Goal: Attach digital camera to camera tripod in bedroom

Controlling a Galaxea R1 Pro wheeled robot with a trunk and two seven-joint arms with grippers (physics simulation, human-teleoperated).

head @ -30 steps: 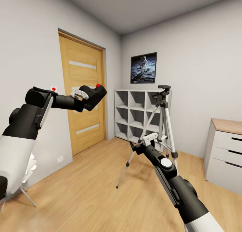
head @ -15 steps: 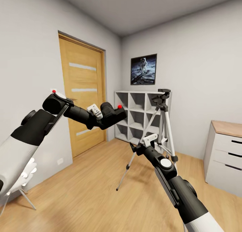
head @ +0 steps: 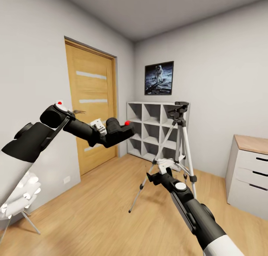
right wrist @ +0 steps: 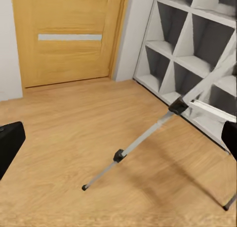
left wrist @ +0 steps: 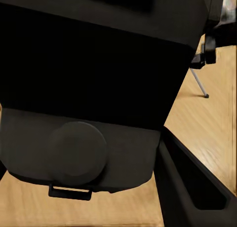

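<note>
From the head camera I see my left gripper (head: 106, 131) clamped on the digital camera (head: 118, 130), holding it in the air in front of the oak door (head: 92, 107), its red dot facing the shelving. In the left wrist view the camera's (left wrist: 94, 88) dark body sits right up against the lens, with one black finger (left wrist: 192, 187) running alongside it over the wood floor (left wrist: 207, 118). The camera tripod (head: 179, 144) stands upright on the plank floor (head: 96, 215) in front of the white cube shelving (head: 152, 128), well apart from the camera, its black pan head bare on top. My right gripper (head: 163, 165) hovers low, near the tripod's legs; I see its fingers spread wide at both edges of the right wrist view, nothing between them, with a silver tripod leg (right wrist: 133, 145) slanting across the floor ahead. A moon-walk picture (head: 159, 77) hangs on the far wall, and a white drawer unit (head: 248, 174) stands to the right.
</note>
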